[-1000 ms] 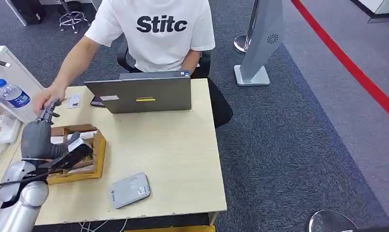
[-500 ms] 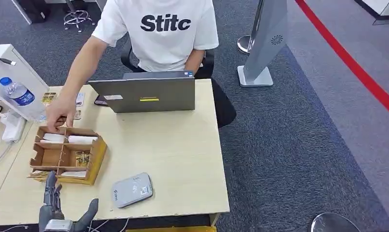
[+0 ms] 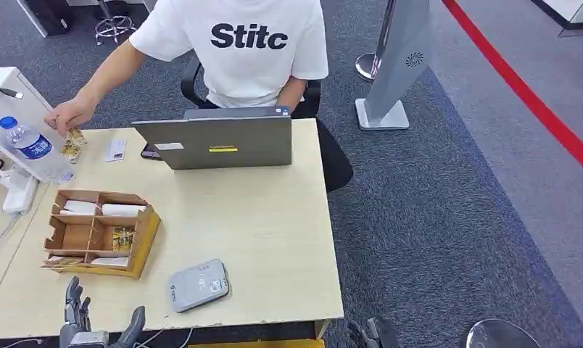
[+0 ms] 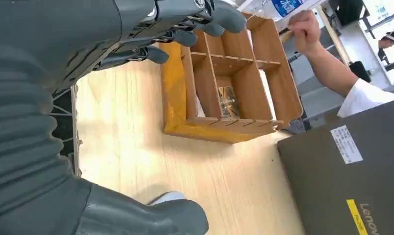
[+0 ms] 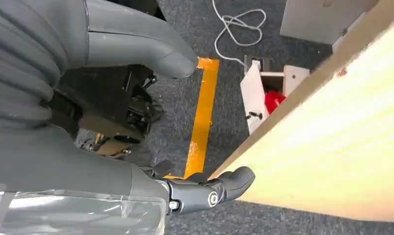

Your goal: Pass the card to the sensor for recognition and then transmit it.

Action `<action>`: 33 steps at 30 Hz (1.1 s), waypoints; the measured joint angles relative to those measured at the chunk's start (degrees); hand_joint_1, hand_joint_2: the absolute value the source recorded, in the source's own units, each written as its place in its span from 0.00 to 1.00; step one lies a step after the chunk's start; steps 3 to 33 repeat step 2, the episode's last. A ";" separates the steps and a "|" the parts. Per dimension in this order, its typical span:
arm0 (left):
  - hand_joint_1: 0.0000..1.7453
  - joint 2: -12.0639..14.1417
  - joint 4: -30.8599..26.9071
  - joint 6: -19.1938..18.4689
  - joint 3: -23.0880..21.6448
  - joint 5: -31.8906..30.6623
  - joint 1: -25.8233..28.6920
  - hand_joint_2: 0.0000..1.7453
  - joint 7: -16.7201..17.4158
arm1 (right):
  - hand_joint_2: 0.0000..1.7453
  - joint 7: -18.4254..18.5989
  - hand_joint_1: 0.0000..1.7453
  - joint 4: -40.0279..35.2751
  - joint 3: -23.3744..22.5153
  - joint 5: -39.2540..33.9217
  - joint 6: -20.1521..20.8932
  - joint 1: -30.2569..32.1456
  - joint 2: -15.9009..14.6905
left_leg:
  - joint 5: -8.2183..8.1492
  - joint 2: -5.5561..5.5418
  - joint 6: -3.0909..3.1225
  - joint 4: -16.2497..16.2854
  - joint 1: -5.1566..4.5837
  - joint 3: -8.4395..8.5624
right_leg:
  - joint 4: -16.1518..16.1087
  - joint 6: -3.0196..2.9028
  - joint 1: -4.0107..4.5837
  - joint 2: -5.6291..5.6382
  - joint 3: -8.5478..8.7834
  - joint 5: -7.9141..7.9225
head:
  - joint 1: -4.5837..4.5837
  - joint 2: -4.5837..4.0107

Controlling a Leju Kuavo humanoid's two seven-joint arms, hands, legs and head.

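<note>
Left hand (image 3: 93, 330) released, fingers spread; box (image 3: 100, 232) just ahead (its wrist view shows a card (image 4: 228, 100) inside). Right hand (image 5: 136, 127) grasps nothing, below the table (image 5: 352, 147) edge.

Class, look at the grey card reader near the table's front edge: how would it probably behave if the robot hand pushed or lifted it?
The card reader lies flat and low on the table, so it would probably slide rather than tip or roll. Its smooth rounded shell looks rigid, likely plastic and fairly light. Being so flat, it may be awkward for the left robot hand to get fingers under.
</note>
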 joint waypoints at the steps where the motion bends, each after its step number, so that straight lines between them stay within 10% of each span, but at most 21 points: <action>1: 0.00 -0.09 0.04 0.00 0.09 0.00 0.00 1.00 0.00 | 1.00 0.00 0.00 -0.15 0.00 0.00 0.00 0.02 -0.02 | 0.00 0.00 0.00 0.00 0.00 0.00 | 0.00 0.00 0.00 0.00 0.00 0.00 | 0.00 0.00; 33: 0.00 -0.20 0.07 -0.02 0.22 0.00 0.01 1.00 0.00 | 1.00 -0.02 0.00 -0.28 -0.02 0.00 0.00 0.03 -0.04 | 0.00 0.00 0.00 0.00 0.00 0.00 | 0.00 0.00 0.00 0.00 0.00 0.00 | 0.00 0.00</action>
